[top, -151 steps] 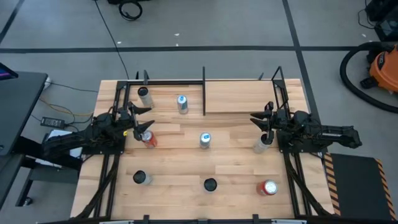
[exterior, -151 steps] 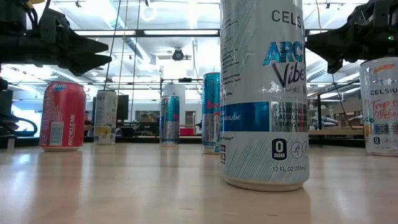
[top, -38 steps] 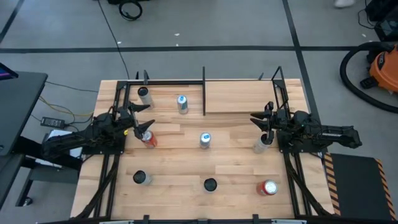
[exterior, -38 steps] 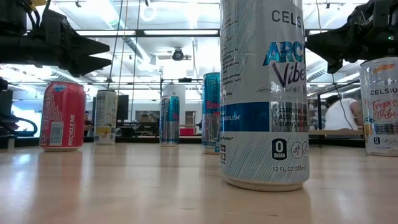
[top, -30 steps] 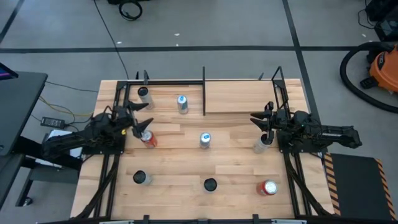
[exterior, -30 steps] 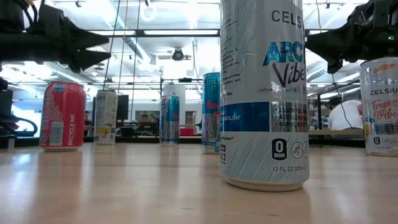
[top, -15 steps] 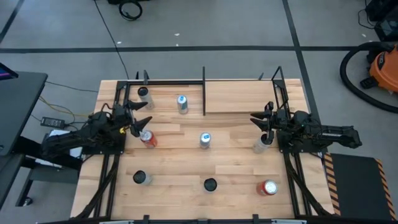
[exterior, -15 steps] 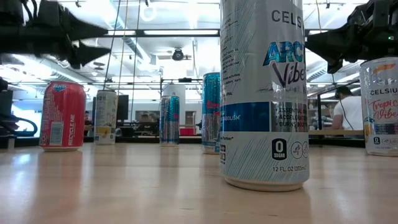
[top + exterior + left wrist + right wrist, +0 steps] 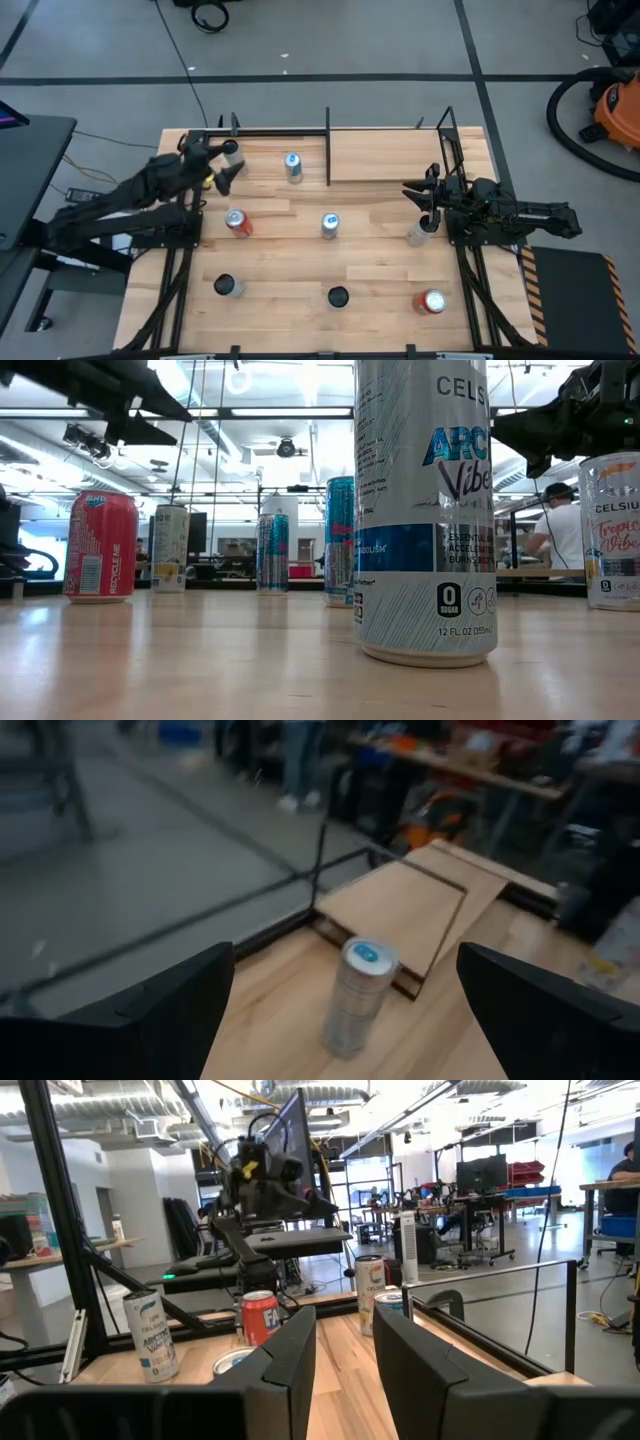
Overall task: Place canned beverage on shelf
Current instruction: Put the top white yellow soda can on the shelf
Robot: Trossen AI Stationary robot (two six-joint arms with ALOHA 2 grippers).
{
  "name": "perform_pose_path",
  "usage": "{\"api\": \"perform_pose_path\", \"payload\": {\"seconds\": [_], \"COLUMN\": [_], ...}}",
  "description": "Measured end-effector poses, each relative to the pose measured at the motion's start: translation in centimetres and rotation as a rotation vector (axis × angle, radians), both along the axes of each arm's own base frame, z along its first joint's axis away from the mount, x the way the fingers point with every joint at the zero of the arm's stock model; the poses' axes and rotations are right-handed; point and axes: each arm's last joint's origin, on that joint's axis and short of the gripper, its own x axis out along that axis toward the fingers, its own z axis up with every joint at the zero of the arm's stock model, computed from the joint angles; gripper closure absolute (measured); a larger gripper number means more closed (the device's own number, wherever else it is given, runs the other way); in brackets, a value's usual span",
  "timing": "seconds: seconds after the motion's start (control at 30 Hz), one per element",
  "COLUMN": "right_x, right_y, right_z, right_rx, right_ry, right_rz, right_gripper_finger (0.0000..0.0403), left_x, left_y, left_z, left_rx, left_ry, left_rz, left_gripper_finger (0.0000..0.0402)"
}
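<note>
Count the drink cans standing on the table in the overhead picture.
8: far-left can beside the left gripper, blue-top, red, centre, right-side, near-left, near-centre, near-right red.

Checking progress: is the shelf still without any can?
Yes. The shelf shows only bare pale wood from above; every can stands on the darker tabletop.

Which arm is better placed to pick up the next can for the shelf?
Left, probably. Its open pincer hangs by the far-left can, well left of the shelf. The right pincer is nearly closed above a can nearer to it.
</note>
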Motion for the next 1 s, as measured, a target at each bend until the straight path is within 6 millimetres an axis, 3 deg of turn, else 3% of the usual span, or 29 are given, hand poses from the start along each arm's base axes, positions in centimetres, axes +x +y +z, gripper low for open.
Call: {"api": "perform_pose_path", "payload": {"seconds": [0.2, 0.37, 0.57, 1.0], "right_x": [0.0, 0.0, 0.0, 0.0], "right_y": [0.0, 0.0, 0.0, 0.0], "right_z": [0.0, 0.0, 0.0, 0.0], "right_rx": [0.0, 0.0, 0.0, 0.0], "right_ry": [0.0, 0.0, 0.0, 0.0], "right_rz": [0.0, 0.0, 0.001, 0.0], "right_gripper_finger": [0.029, 0.029, 0.029, 0.029], "left_x": [1.1, 1.6, 2.2, 3.0], "left_y": [1.3, 2.9, 5.4, 9.4], "left_z": [2.8, 3.4, 2.2, -0.3], "left_rx": [-0.112, -0.172, -0.266, -0.394], "left_ry": [0.127, 0.278, 0.416, 0.524], "left_rz": [0.091, 0.208, 0.323, 0.331], "left_gripper_finger": [0.0011, 0.0012, 0.0012, 0.0012]}}
